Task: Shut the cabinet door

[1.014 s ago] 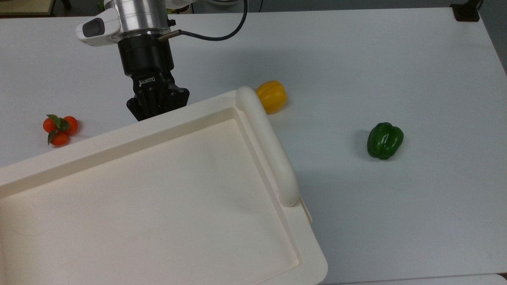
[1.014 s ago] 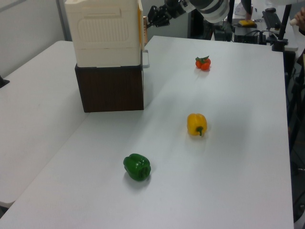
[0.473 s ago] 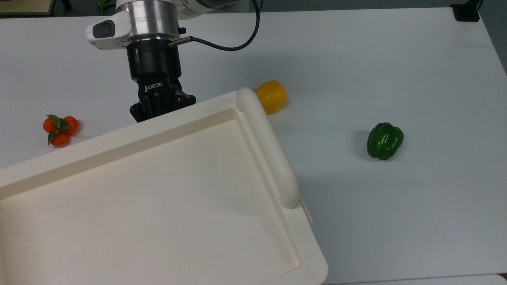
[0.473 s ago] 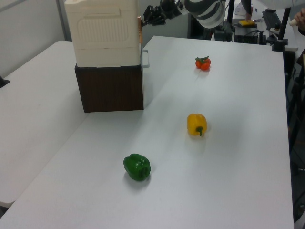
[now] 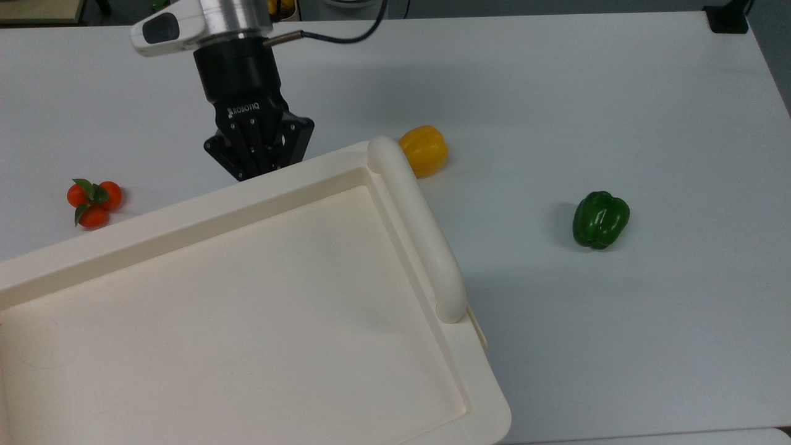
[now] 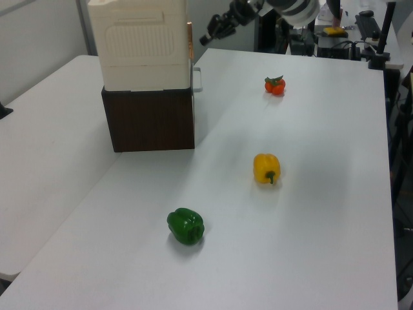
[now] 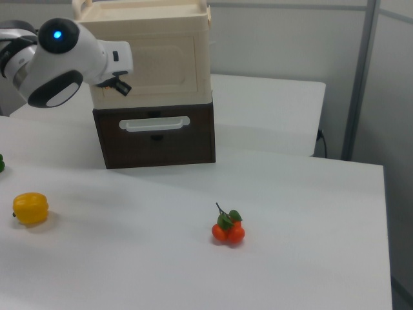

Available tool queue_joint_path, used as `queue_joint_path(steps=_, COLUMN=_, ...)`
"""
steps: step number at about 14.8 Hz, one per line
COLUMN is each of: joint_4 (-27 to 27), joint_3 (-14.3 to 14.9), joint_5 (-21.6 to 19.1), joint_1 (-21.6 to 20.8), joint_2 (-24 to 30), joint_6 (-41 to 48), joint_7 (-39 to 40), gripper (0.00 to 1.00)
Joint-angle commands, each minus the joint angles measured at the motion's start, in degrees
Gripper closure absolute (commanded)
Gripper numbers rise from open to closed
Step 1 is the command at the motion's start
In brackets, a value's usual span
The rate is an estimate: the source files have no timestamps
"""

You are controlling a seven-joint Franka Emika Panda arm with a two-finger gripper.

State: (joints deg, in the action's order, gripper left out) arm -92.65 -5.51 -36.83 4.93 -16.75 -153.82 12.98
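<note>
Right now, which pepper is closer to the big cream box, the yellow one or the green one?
The yellow pepper. In the top view it sits right beside the box's rounded bar, while the green pepper lies well off toward the top view's right.

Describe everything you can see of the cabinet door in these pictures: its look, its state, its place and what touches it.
The cabinet door is a cream panel of plastic look with a raised rectangular frame, set in the front of the cream upper cabinet, above a dark brown drawer unit. In the right view it lies flush with the cabinet front, so it looks shut. In the left view only its thin edge shows, upright. The gripper hangs in the air beside that edge, apart from it; nothing touches the door.
</note>
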Motion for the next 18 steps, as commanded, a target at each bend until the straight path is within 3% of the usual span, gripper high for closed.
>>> queue_joint_path(steps=1, joint_4=-7.54, joint_3=5.07, joint_5=8.58, joint_1=-0.01, joint_2=8.39, joint_6=16.75, joint_7=1.61, gripper=0.57)
queue_joint_path(steps=2, joint_4=-7.46, joint_3=6.64, joint_5=13.40, joint_1=0.08, joint_2=9.53, joint_6=23.41, joint_7=-0.91, gripper=0.33)
queue_joint_path(steps=3, joint_4=-7.46, joint_3=8.05, joint_5=15.97, joint_1=-0.01, joint_2=10.15, joint_6=27.83, joint_7=-3.11, gripper=0.28)
queue_joint_path(steps=4, joint_4=-7.46, joint_3=8.67, joint_5=18.26, joint_1=-0.01, joint_2=11.20, joint_6=32.05, joint_7=-4.88, gripper=0.09)
queue_joint_path(steps=5, joint_4=-7.37, joint_3=9.46, joint_5=20.98, joint_1=-0.10, joint_2=12.26, joint_6=35.92, joint_7=-6.11, gripper=0.00)
queue_joint_path(steps=8, joint_4=-6.67, joint_3=12.19, joint_5=29.86, joint_1=-2.47, joint_2=15.50, joint_6=45.25, joint_7=-11.72, gripper=0.00)
queue_joint_path(steps=11, joint_4=-3.44, joint_3=12.28, joint_5=34.52, joint_1=-3.00, joint_2=18.50, joint_6=56.03, joint_7=-18.41, gripper=0.00)
queue_joint_path(steps=14, joint_4=0.45, joint_3=11.23, joint_5=34.28, joint_1=-3.09, joint_2=19.82, joint_6=63.01, joint_7=-20.00, gripper=0.00)
queue_joint_path(steps=16, joint_4=0.45, joint_3=5.37, joint_5=34.37, joint_1=-3.09, joint_2=20.62, joint_6=63.12, joint_7=-26.57, gripper=0.00)
queue_joint_path(steps=18, joint_4=-0.42, joint_3=2.80, joint_5=34.28, joint_1=-3.35, joint_2=20.53, joint_6=62.33, joint_7=-26.43, gripper=0.00)
